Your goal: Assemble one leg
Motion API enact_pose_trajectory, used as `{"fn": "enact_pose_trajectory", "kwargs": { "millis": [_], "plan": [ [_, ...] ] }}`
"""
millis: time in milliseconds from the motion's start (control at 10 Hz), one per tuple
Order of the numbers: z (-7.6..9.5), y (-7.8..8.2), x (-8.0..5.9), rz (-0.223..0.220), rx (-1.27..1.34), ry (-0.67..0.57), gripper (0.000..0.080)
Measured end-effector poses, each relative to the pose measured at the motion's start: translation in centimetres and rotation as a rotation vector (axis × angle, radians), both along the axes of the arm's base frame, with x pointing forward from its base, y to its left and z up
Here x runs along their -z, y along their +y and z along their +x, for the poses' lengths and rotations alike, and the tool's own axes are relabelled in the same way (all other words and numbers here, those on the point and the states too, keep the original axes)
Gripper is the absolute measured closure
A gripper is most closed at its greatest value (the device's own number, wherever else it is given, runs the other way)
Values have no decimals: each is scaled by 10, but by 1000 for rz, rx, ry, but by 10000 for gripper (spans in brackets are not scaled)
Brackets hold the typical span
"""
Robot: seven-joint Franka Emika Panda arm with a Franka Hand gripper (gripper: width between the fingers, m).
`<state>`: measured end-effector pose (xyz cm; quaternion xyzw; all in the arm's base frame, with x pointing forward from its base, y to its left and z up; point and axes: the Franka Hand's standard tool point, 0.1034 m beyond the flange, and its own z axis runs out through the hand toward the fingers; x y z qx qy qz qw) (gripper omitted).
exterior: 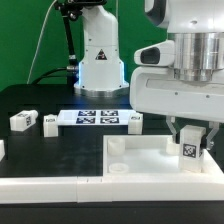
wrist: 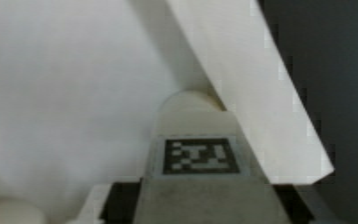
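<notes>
In the exterior view we see the gripper (exterior: pixel 190 140) low over the large white tray (exterior: pixel 140 165), near the tray's corner on the exterior view's right. Its two fingers (exterior: pixel 178 133) stand on either side of a leg (exterior: pixel 190 151), a small white block with a black-and-white marker tag facing the camera. The fingers are closed against the leg's sides, so we record the gripper as clamped on this leg. The leg stands upright between them, its lower end at the level of the tray's raised rim; we cannot tell from this angle whether it touches the tray floor or a socket.

In the wrist view, the held leg (wrist: pixel 201 150) fills the lower centre, its tag clearly readable. Behind it we see the tray's white surface (wrist: pixel 69 90) and a raised white wall (wrist: pixel 247 70) running diagonally. The picture is blurred, so contact between leg and tray is probably not resolvable here either.

Further parts lie on the black table (exterior: pixel 40 145). The marker board (exterior: pixel 97 119) lies flat near the robot base (exterior: pixel 100 60). Three loose legs rest near it: one (exterior: pixel 22 120) well toward the exterior view's left, one (exterior: pixel 49 123) just beside the board's left end, and one (exterior: pixel 134 120) at its right end.
</notes>
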<state>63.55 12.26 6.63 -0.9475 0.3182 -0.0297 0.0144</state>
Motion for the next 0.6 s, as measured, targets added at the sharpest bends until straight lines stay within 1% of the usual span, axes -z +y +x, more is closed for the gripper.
{"fn": "enact_pose_trajectory", "kwargs": {
  "millis": [100,400,600],
  "plan": [
    [0,0,0,7,91,0,508],
    [0,0,0,55,507,5,508],
    [0,0,1,70,682,10,508]
  ]
}}
